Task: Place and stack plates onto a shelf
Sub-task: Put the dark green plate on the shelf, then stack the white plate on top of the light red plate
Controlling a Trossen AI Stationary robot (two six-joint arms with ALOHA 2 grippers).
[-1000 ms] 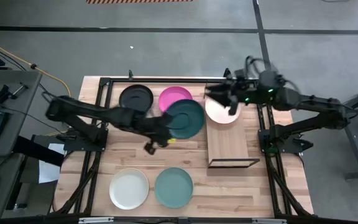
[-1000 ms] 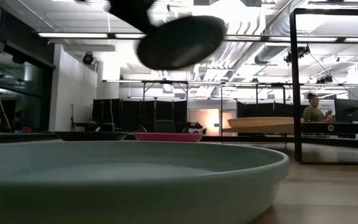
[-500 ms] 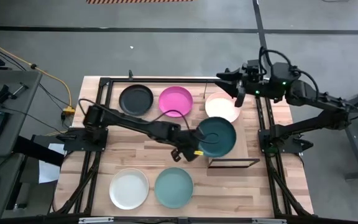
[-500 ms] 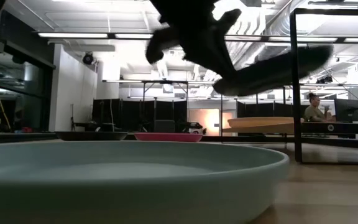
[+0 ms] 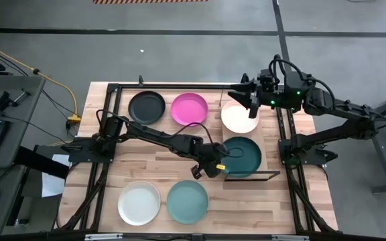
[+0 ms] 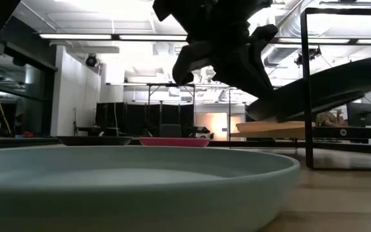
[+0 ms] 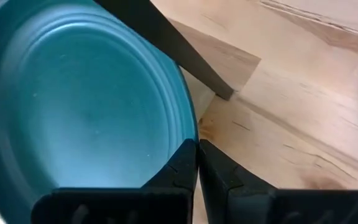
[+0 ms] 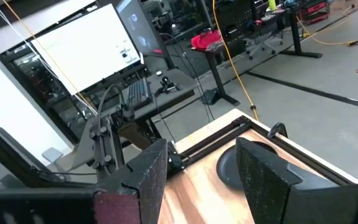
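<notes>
left claw point(image 5: 214, 165) pinching dark green plate point(image 5: 241, 155) rim, tilted above shelf point(image 5: 256, 175)

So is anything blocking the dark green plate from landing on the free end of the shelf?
Nothing visible. The left gripper holds the dark green plate tilted above the shelf; the peach plate sits on the other end.

No text, label, brand, number or sign can be read in any view. The plates, the shelf, the table and both arms carry no legible marking. The monitor point(image 8: 86, 46) in the room beyond the table shows a pale screen whose content is too blurred to read.
</notes>
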